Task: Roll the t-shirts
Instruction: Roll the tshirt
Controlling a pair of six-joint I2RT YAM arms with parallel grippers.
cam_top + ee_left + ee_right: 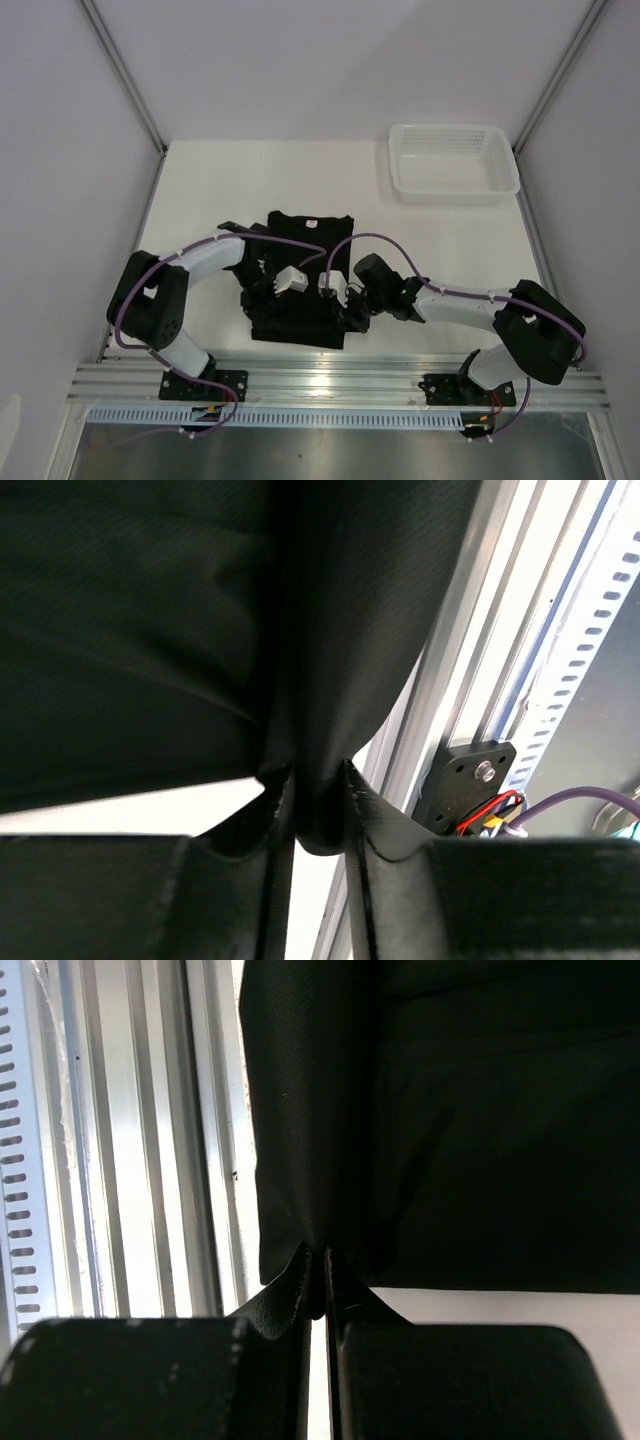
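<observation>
White table point(200, 190), plain black t-shirt point(300, 315), small light label point(312, 218) at neck.

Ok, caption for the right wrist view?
Right gripper pinching a fold of the black t-shirt beside the aluminium rail.

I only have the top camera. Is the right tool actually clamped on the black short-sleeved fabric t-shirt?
Observer: Yes, the right wrist view shows the right tool shut on an edge of the black fabric t-shirt.
Operator: And the left one?
Observer: In the left wrist view the left tool has a fold of shirt between slightly parted fingers; whether it grips, I cannot tell.
</observation>
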